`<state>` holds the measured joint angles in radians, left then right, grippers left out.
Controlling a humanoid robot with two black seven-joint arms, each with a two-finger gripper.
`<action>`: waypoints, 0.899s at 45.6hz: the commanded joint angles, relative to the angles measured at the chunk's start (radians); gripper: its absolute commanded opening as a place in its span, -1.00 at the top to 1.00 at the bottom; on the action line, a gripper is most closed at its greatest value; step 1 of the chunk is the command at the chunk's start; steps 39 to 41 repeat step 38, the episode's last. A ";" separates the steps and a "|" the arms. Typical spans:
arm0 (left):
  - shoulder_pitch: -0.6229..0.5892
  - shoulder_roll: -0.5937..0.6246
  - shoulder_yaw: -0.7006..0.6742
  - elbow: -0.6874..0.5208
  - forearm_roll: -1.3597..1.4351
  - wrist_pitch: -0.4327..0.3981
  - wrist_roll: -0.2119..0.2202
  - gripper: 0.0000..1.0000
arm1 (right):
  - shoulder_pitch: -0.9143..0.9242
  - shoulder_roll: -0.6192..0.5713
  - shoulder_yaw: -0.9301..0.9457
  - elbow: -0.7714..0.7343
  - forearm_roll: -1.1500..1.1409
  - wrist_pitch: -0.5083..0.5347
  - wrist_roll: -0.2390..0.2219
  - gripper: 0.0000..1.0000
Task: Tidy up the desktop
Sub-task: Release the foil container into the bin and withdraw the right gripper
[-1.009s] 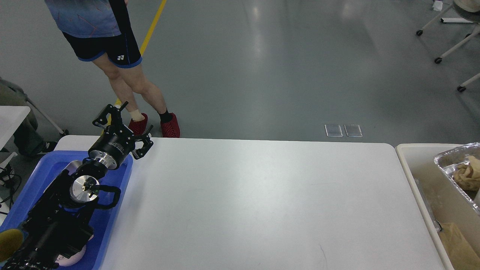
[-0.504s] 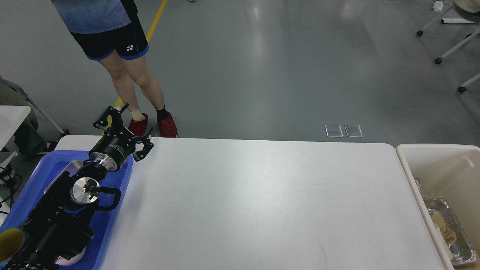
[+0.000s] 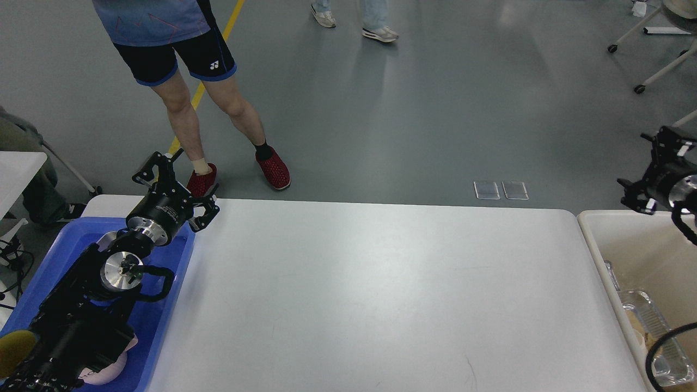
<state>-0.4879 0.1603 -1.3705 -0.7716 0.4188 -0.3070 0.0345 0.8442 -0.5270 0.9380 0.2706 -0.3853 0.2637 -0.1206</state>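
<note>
The desktop (image 3: 381, 294) is a wide white tabletop with nothing lying on its bare surface. My left gripper (image 3: 175, 189) hovers over the table's far left corner, above the far end of the blue tray (image 3: 173, 272); it is open and holds nothing. My right gripper (image 3: 641, 170) comes in at the right edge, above the far end of the beige bin (image 3: 599, 239), open and empty. A crumpled foil tray (image 3: 650, 340) lies inside the bin.
My left arm covers most of the blue tray; a pale rounded item (image 3: 111, 363) shows under it. A person (image 3: 218, 103) in red shoes stands just beyond the table's far left edge. Another small table (image 3: 16, 169) is at the far left.
The foil tray went from held high over the bin to lying in it. My right gripper has come into view above the bin. The person stepped right. My left gripper barely moved.
</note>
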 commanded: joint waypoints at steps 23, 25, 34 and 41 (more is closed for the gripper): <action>-0.009 -0.008 -0.001 0.001 0.000 0.003 -0.002 -0.93 | -0.129 0.254 0.185 0.225 0.000 0.006 0.452 -1.00; -0.011 -0.008 -0.001 0.000 0.000 0.003 -0.002 -0.93 | -0.160 0.265 0.185 0.275 0.000 0.005 0.452 -1.00; -0.011 -0.008 -0.001 0.000 0.000 0.003 -0.002 -0.93 | -0.226 0.324 0.246 0.398 0.000 -0.006 0.452 -1.00; -0.008 -0.007 -0.001 0.000 0.000 0.003 -0.002 -0.93 | -0.226 0.340 0.283 0.397 -0.001 -0.009 0.452 -1.00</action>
